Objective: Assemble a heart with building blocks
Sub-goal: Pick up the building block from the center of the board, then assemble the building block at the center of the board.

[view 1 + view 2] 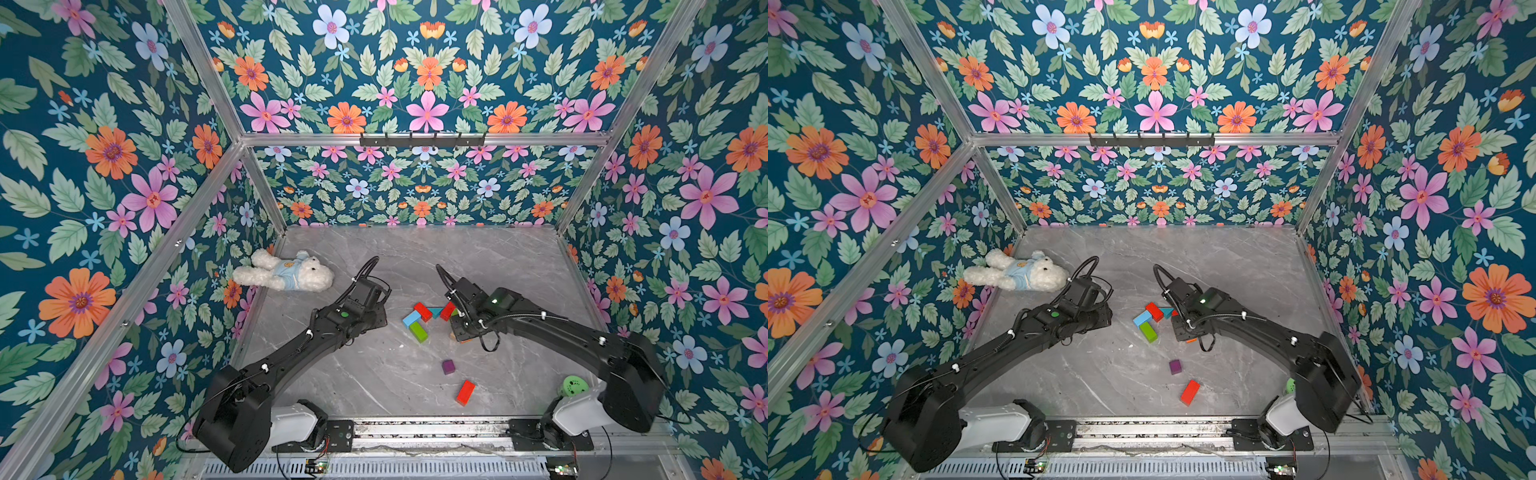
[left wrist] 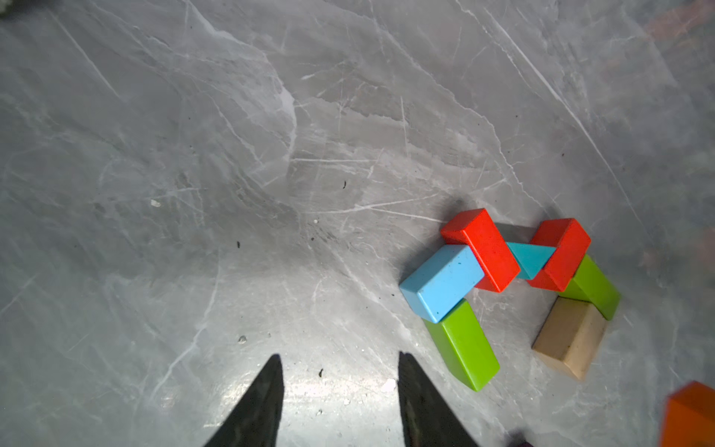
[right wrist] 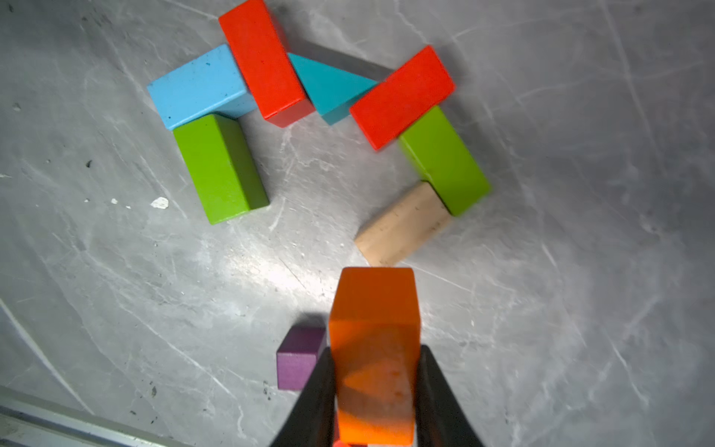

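Observation:
A partial heart lies mid-table: light blue bar, red bar, teal triangle, second red bar, two green bars and a natural-wood bar. My right gripper is shut on an orange bar, whose far end sits just short of the wood bar's free end. The purple cube rests beside the right gripper. In both top views a loose red bar lies nearer the front. My left gripper is open over bare table, next to the green bar.
A white plush bear lies at the back left by the wall. A green round perforated object sits behind the right arm's base. The metal rail runs along the front edge. Floral walls close in three sides.

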`<action>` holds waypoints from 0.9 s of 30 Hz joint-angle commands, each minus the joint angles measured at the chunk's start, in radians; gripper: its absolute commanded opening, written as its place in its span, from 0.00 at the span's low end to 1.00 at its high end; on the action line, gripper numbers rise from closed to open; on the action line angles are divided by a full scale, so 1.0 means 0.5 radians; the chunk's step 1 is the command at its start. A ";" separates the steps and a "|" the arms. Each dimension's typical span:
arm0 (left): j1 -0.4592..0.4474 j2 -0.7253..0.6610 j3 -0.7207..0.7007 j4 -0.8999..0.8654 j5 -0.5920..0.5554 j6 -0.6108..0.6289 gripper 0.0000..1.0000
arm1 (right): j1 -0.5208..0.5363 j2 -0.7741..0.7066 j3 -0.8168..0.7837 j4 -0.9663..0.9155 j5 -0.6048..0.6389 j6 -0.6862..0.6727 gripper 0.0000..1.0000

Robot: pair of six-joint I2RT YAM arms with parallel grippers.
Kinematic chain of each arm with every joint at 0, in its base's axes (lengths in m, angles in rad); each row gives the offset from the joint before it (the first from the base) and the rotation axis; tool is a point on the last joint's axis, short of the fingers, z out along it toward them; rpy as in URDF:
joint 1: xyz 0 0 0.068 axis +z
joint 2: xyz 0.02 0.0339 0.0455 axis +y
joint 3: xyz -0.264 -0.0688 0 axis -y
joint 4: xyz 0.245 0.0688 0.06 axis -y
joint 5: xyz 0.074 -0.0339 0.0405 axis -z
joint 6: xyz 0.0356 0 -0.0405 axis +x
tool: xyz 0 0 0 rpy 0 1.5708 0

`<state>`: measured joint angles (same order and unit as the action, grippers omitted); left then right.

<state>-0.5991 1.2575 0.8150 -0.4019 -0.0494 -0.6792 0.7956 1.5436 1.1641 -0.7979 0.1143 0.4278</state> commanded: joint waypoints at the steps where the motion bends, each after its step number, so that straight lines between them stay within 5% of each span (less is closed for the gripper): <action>1: 0.024 -0.057 -0.031 0.004 -0.044 -0.050 0.51 | 0.072 0.129 0.053 0.087 -0.077 -0.110 0.12; 9: 0.087 -0.124 -0.118 0.006 -0.030 -0.059 0.51 | 0.203 0.413 0.063 0.202 -0.131 -0.139 0.09; 17: 0.112 -0.086 -0.163 0.065 0.001 -0.061 0.51 | 0.283 0.334 -0.117 0.192 -0.179 -0.071 0.08; 27: 0.127 -0.109 -0.179 0.061 -0.008 -0.069 0.51 | 0.251 0.602 0.156 0.191 -0.123 -0.278 0.08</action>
<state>-0.5400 1.2114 0.7280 -0.3805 -0.0357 -0.7063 0.9295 1.8259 1.2201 -0.6998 0.0360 0.3302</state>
